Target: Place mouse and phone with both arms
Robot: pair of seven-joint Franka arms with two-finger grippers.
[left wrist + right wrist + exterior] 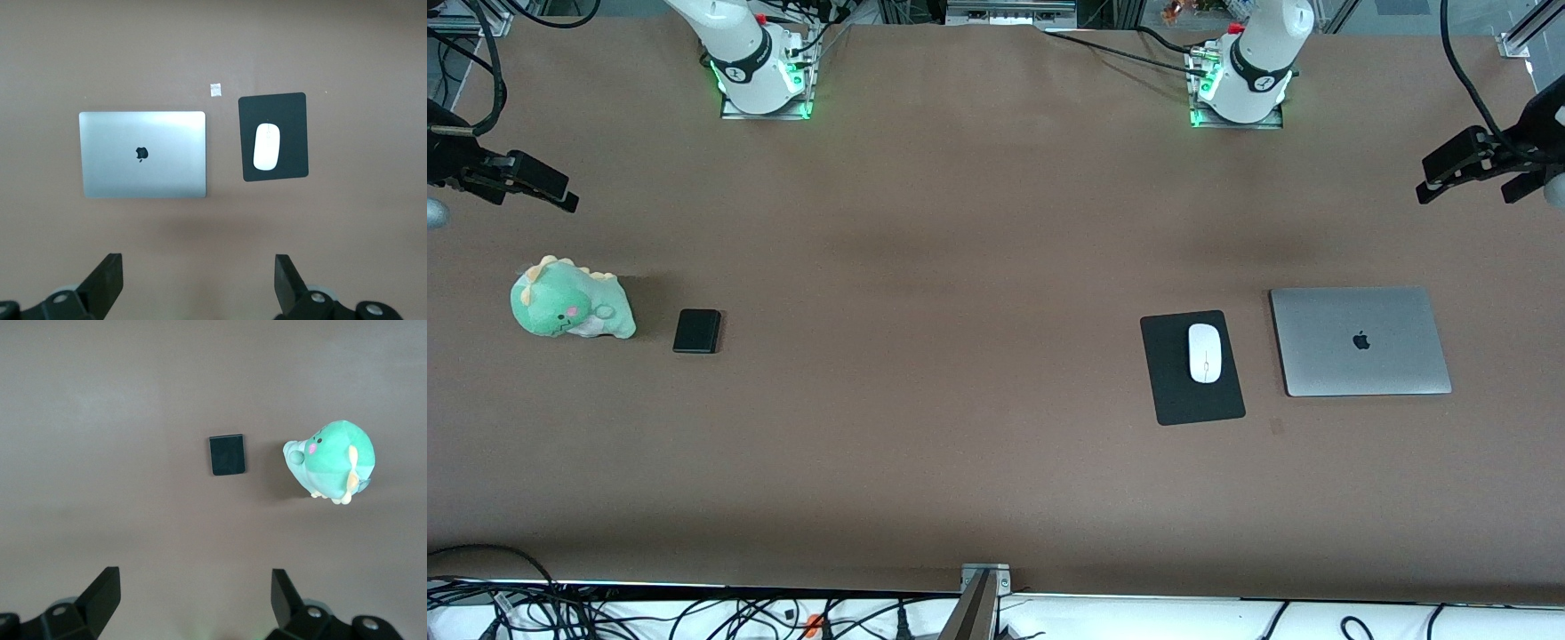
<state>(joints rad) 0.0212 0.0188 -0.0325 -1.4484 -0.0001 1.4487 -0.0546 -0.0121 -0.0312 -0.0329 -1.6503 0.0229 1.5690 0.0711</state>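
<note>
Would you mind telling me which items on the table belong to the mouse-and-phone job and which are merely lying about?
Part of the job:
- mouse, lying on the black mat
- phone, beside the plush dinosaur
- left gripper and right gripper, both open

Lying about:
- closed laptop, beside the mat
- the plush dinosaur

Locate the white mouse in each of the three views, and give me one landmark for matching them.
Front view: the mouse lies on the black mouse pad, toward the left arm's end of the table, beside the closed silver laptop.
Left wrist view: the mouse lies on the pad, beside the laptop.
Right wrist view: not in it.
Shared landmark: the laptop, in the front and left wrist views.
</note>
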